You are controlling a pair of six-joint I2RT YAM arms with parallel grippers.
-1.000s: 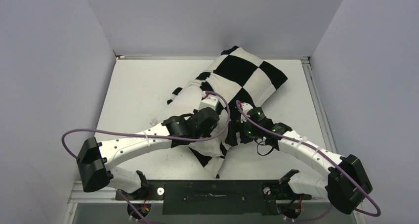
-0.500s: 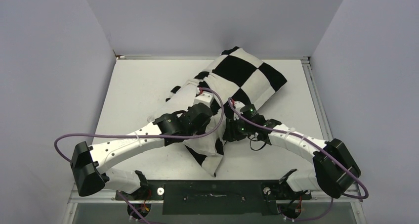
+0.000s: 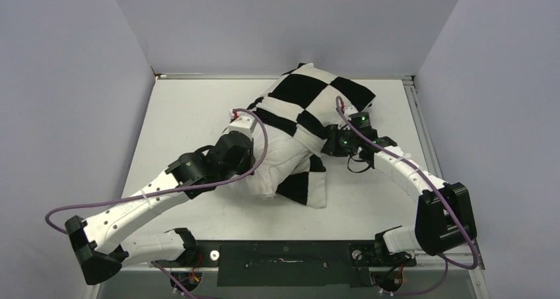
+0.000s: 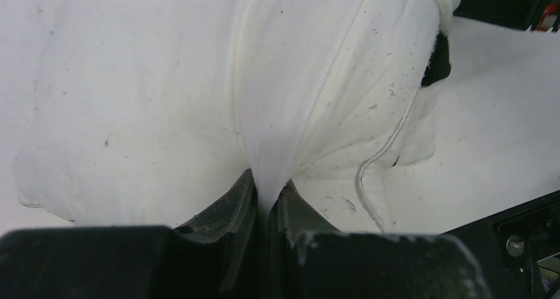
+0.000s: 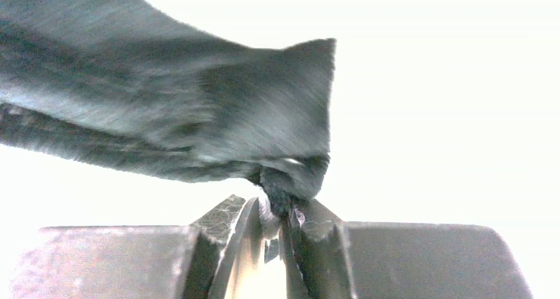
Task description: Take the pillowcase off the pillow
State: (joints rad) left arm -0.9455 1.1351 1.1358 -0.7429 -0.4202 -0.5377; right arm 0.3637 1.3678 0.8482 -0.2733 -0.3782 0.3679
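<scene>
The black-and-white checkered pillowcase lies bunched across the far middle of the table. White pillow fabric bulges out of its near end, beside a black square. My left gripper is shut on a fold of that plain white pillow, pinched at the fingertips. A black scrap of pillowcase shows at the upper right of that view. My right gripper is on the cover's right side. It is shut on a black edge of the pillowcase, which stretches away to the left.
The white table is boxed in by grey walls on three sides. A black rail runs along the near edge between the arm bases. Purple cables loop off both arms.
My right gripper has shut on the pillowcase edge and moved toward the far wall. My left arm has pulled left with the white fabric. The bundle has turned and stretched between them.
</scene>
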